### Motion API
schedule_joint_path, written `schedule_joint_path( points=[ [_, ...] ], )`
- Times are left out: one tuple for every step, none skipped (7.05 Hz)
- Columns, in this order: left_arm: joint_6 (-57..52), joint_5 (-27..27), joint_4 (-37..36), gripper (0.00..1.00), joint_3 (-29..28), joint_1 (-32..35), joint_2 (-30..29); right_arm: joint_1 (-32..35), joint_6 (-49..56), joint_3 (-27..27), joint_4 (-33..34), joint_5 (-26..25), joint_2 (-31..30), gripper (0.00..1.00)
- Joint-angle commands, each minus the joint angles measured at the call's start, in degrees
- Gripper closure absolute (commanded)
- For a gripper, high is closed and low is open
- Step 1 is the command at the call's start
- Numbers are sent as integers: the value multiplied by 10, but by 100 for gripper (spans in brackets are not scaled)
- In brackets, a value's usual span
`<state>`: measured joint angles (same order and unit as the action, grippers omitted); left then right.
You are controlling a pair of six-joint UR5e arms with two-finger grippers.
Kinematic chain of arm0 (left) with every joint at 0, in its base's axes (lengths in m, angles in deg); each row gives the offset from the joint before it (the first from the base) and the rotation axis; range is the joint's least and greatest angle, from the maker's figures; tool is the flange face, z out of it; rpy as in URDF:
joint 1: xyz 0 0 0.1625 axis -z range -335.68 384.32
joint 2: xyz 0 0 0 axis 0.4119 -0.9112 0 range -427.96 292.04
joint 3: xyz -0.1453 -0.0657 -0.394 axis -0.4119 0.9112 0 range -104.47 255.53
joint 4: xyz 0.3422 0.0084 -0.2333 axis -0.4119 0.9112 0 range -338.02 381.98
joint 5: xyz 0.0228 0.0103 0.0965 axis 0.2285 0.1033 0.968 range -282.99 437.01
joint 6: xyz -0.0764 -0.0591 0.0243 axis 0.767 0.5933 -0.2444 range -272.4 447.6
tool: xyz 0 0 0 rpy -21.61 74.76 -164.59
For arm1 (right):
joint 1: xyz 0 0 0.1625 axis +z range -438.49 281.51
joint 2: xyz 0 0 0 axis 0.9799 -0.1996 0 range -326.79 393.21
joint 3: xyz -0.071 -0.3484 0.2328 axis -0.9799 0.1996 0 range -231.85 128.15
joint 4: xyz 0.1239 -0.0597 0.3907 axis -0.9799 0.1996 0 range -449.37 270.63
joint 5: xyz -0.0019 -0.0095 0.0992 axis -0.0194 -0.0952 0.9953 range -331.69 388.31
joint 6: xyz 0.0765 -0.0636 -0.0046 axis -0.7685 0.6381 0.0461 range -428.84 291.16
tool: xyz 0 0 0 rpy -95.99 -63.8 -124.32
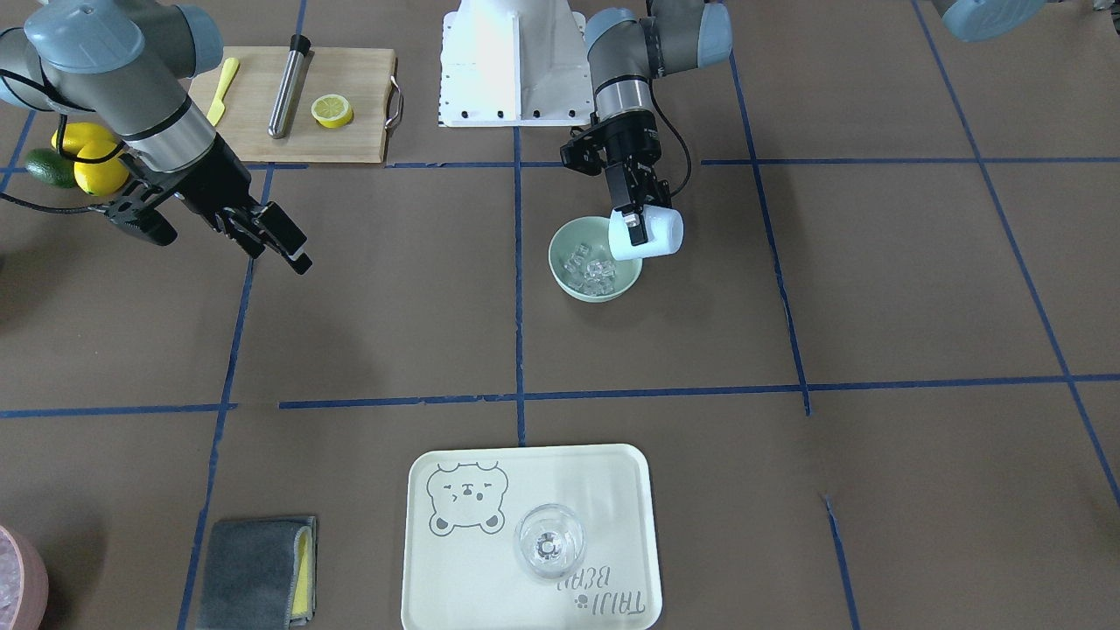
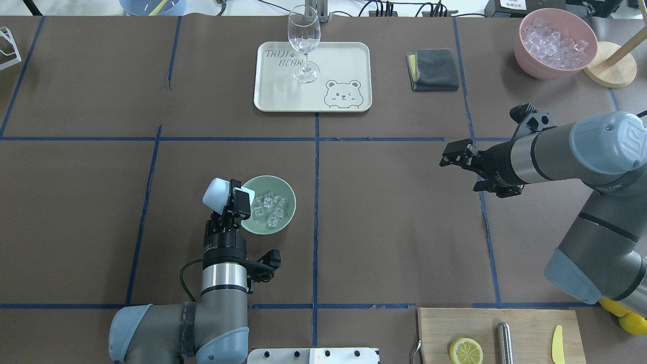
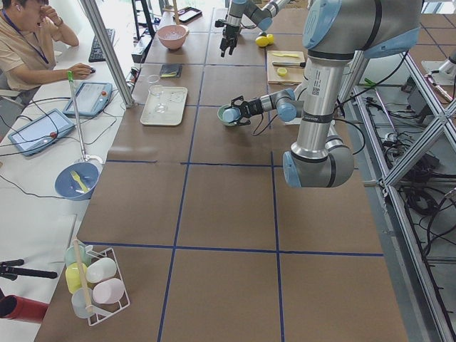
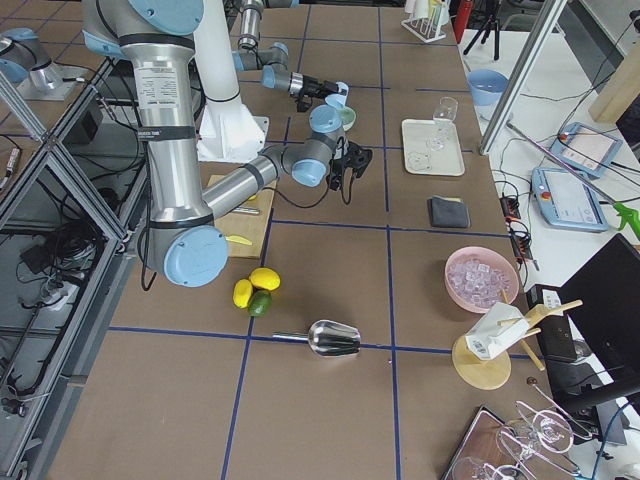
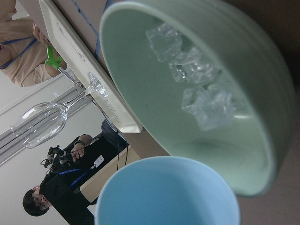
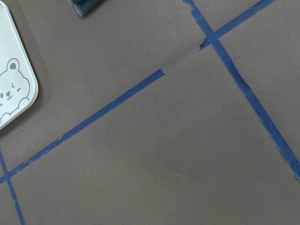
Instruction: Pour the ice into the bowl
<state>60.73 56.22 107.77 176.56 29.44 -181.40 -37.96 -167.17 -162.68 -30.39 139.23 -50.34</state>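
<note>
The left gripper (image 2: 237, 200) was pinched on the light blue cup (image 2: 216, 194), gripping it at the wall near the rim. The cup lay tipped almost on its side, its mouth just over the near edge of the mint-green bowl (image 2: 286, 212). The ice (image 2: 268, 207) sat as a small heap of clear cubes in the bottom of the bowl, which stood on the brown desk (image 2: 394, 222) near a blue tape line. From the left wrist camera, the part of the cup's inside that showed held no cubes (the deepest part was out of sight), so the pour looked close to done.

To finish well, the mouth should stay over the bowl while the wrist tips a little further or pauses, in case a last cube is clinging inside. The cup should then roll upright slowly and rise clear before travelling sideways, because its lip hung very close to the bowl's rim and a knock could shove the light bowl.

The right gripper (image 2: 455, 154) hung well apart over bare desk, its fingers apparently spread and holding nothing.
</note>
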Motion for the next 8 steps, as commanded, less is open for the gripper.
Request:
schedule_joint_path(
  points=[
    [0,0,-47,100,10,1,-11,0,0,1,0,0,1,0],
    [0,0,-47,100,16,2,-11,0,1,3,0,0,2,0],
    [8,-4,-47,100,47,5,-11,0,1,3,0,0,2,0],
    [23,-12,-46,100,70,6,-11,0,1,3,-1,0,4,0],
    [144,-30,-46,100,66,8,0,0,0,3,-13,-1,4,0],
    [241,-67,-46,100,74,17,1,1,-1,3,-24,-2,2,0],
    [375,-102,-46,100,78,28,3,1,1,3,-24,-2,3,0],
    [509,-136,-46,100,92,32,12,0,2,4,-25,-2,3,0]
  ],
)
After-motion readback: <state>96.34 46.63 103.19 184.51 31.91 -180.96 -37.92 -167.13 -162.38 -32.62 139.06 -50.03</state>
